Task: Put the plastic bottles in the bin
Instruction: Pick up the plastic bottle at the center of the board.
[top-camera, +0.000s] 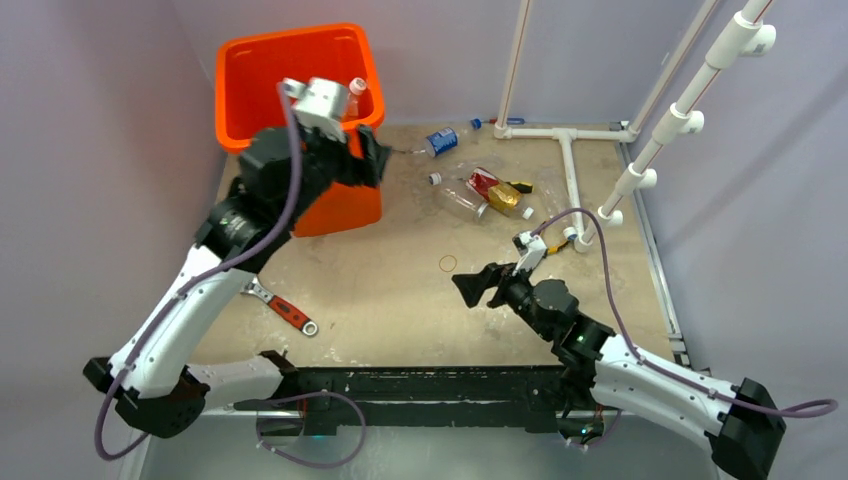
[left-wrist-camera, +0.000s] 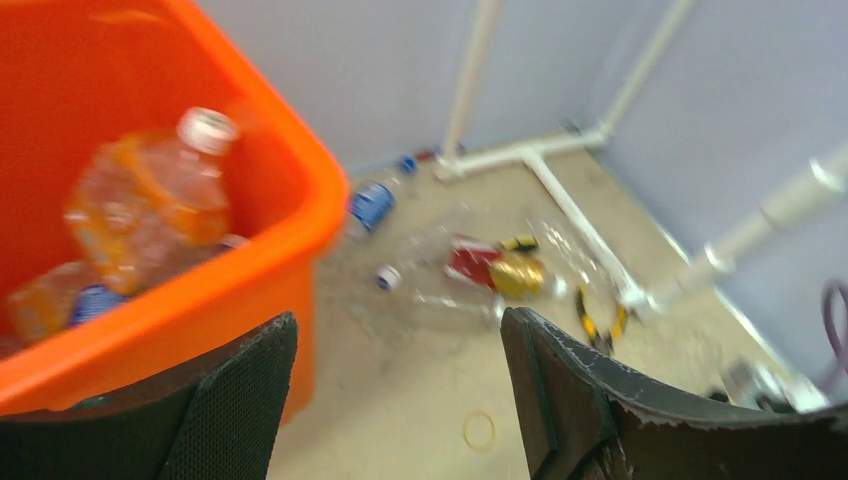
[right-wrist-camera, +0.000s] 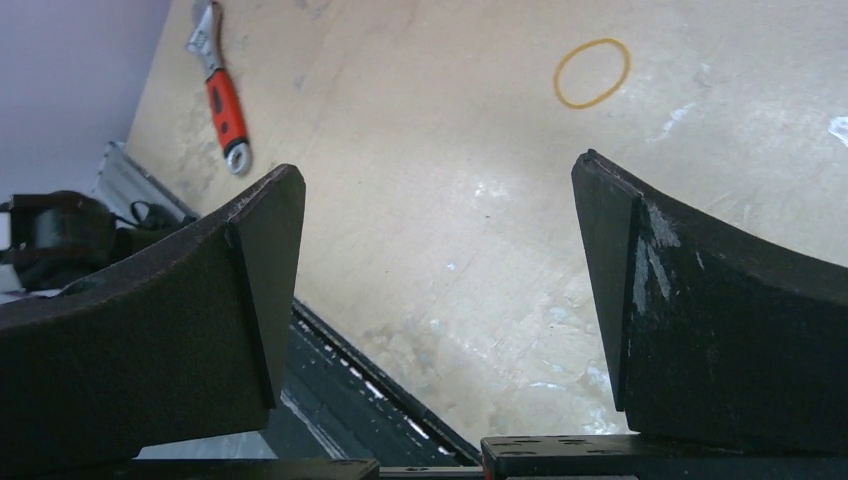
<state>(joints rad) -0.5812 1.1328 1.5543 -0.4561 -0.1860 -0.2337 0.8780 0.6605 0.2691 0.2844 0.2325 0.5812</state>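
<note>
Bin fills the far left corner of the worktop, and an orange-tinted bottle with a white cap lies inside it. The left gripper hangs at the bin's right wall, close to the rim, jaws spread wide with nothing between them.

Just to its right, near the far edge, lies a blue-label bottle. Its long axis runs roughly left to right, the right end slanting toward the far edge. A little further right and nearer, a clear bottle lies on a diagonal, touching or just beside a red-label bottle.

The right gripper sits around mid-worktop, released and empty. Its wrist view faces the near left, toward the wrench, so the bottles lie behind it toward the far edge.

The left arm looks better placed for the blue-label bottle: a short reach rightward, closing across the bottle's width.
</note>
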